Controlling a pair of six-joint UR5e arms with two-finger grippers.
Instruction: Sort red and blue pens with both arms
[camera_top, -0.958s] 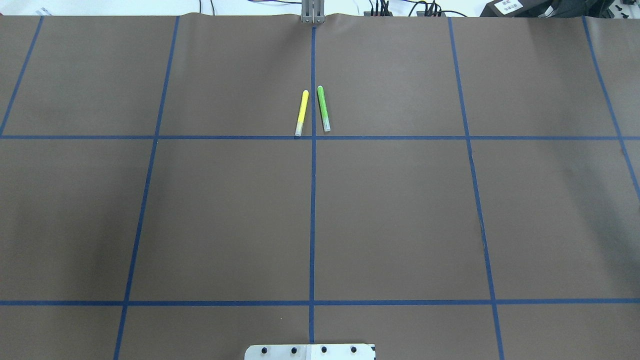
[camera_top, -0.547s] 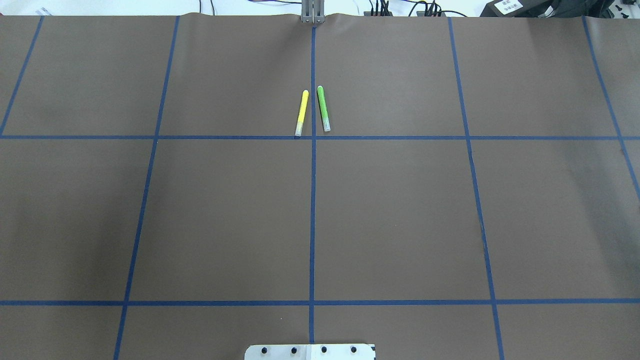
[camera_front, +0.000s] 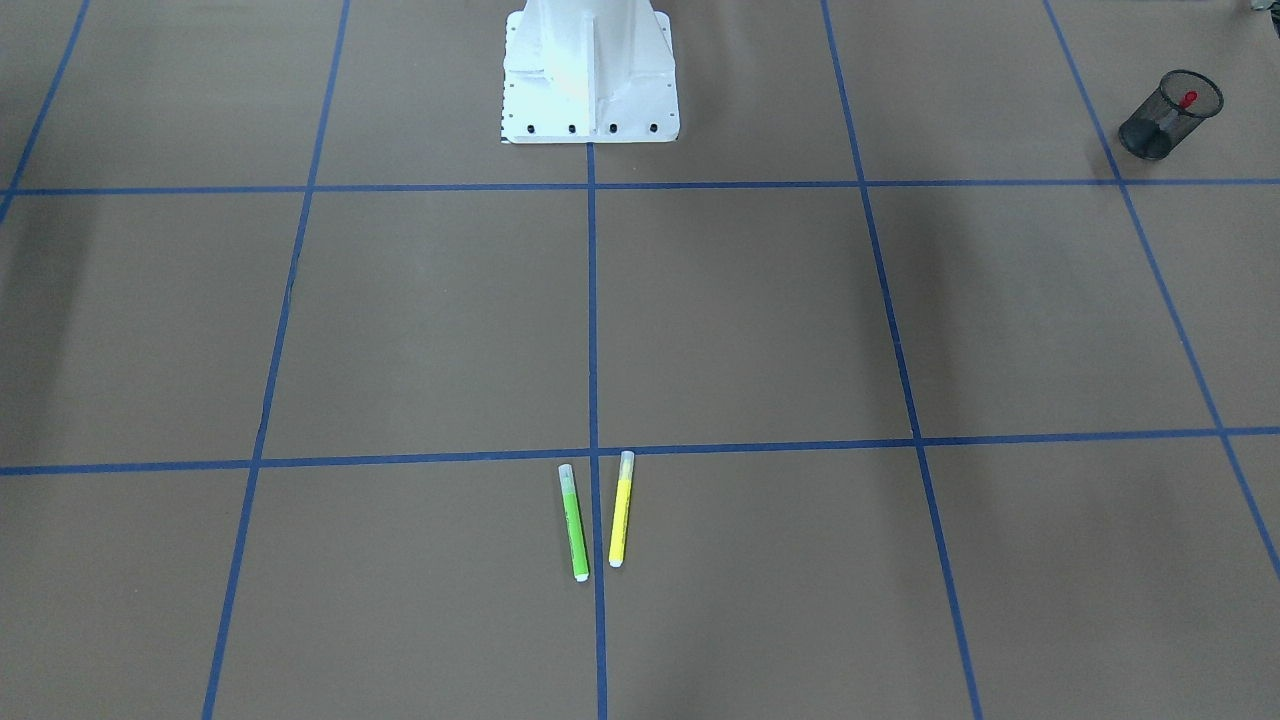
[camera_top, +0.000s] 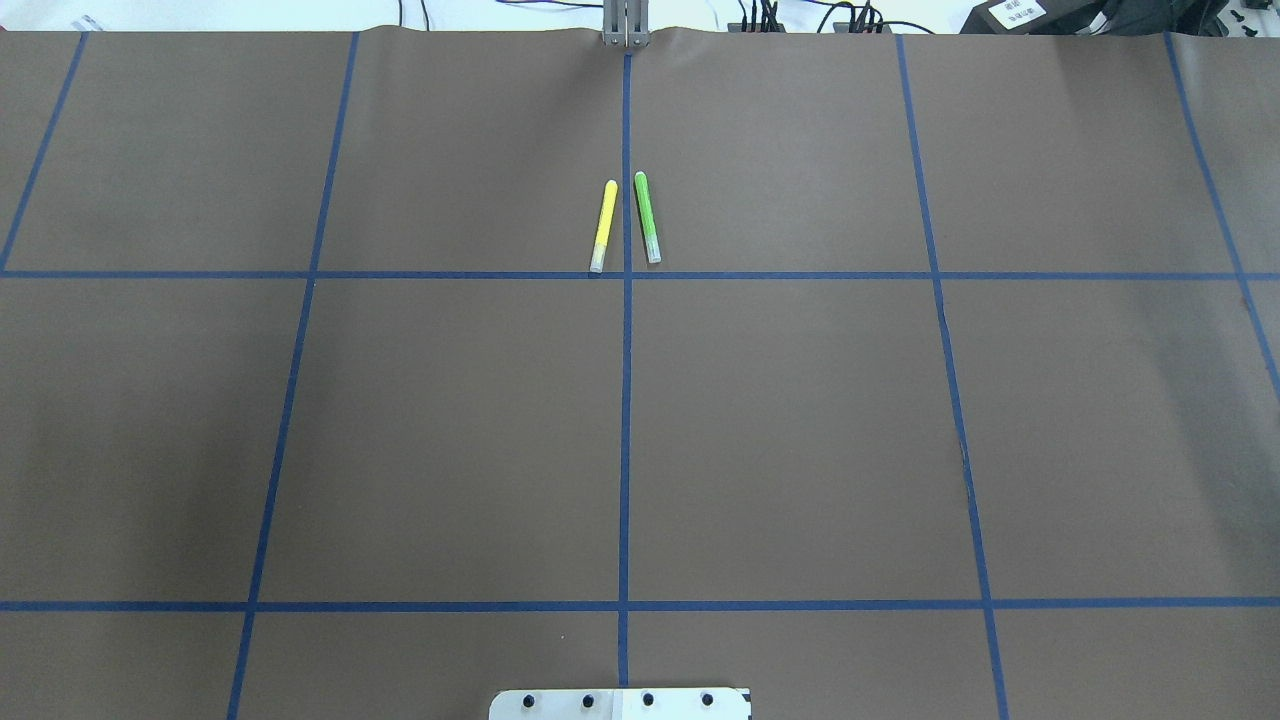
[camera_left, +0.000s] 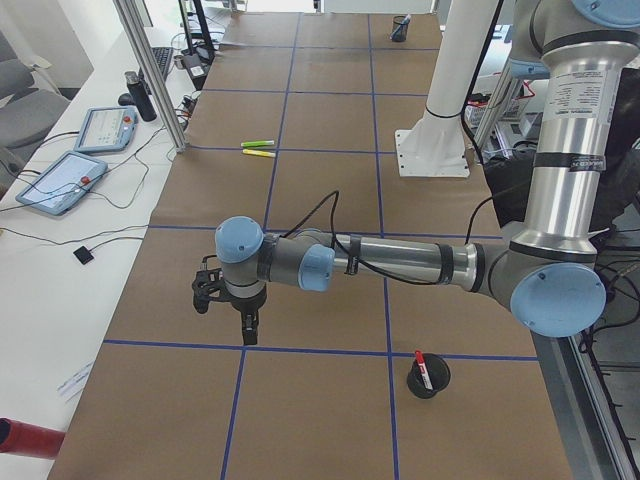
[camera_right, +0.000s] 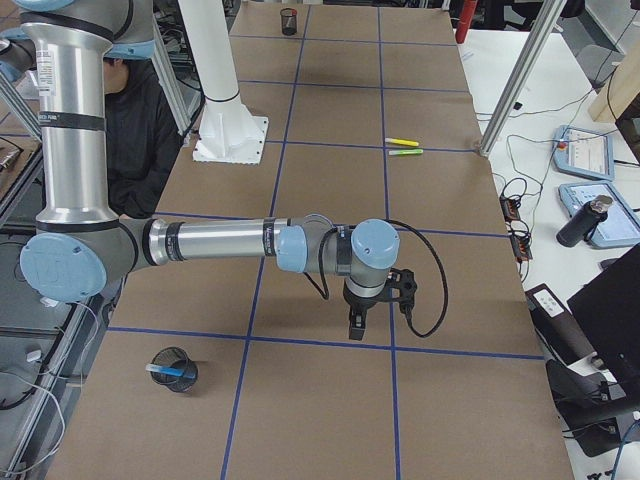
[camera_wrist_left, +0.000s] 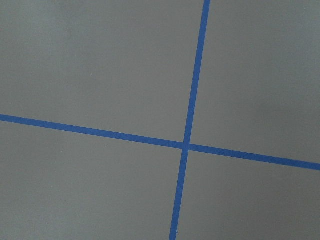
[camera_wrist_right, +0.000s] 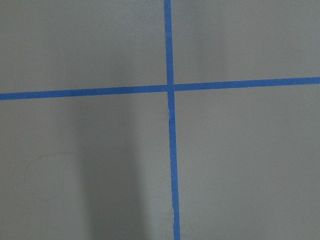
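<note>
Tabletop (camera_front: 420, 320): brown sheet divided into large squares by blue tape (camera_front: 592, 300); the white robot base (camera_front: 590, 70) sits top centre in the front-facing view.
Blue pen (camera_right: 165, 371): leaning inside the blue pen's cup (camera_right: 180, 384), black mesh, standing on the tabletop at the lower left of the right-side view.
Right arm (camera_right: 220, 240): stretches level from the left edge toward the centre of the right-side view, low over the tabletop.
Right gripper (camera_right: 378, 300): black, pointing down above a tape line at the centre of that view; it is wide open. Its wrist camera shows only brown sheet and a tape crossing.
Green marker (camera_front: 574, 522): lying flat, lower centre of the front-facing view, just left of the middle tape line.
Yellow marker (camera_front: 620, 508): lying flat just right of that line, beside the green marker without touching it; both pale caps point up the frame.
Left gripper (camera_left: 228, 305): black, pointing down over the tabletop, left of centre in the left-side view; it is wide open. Its wrist camera also shows only sheet and crossed tape.
Left arm (camera_left: 420, 265): runs level from the gripper to an elbow at the right of the left-side view.
Red pen (camera_front: 1188, 99): standing in the red pen's cup (camera_front: 1145, 132), black mesh, upper right of the front-facing view, beside a tape crossing, well apart from both markers.
</note>
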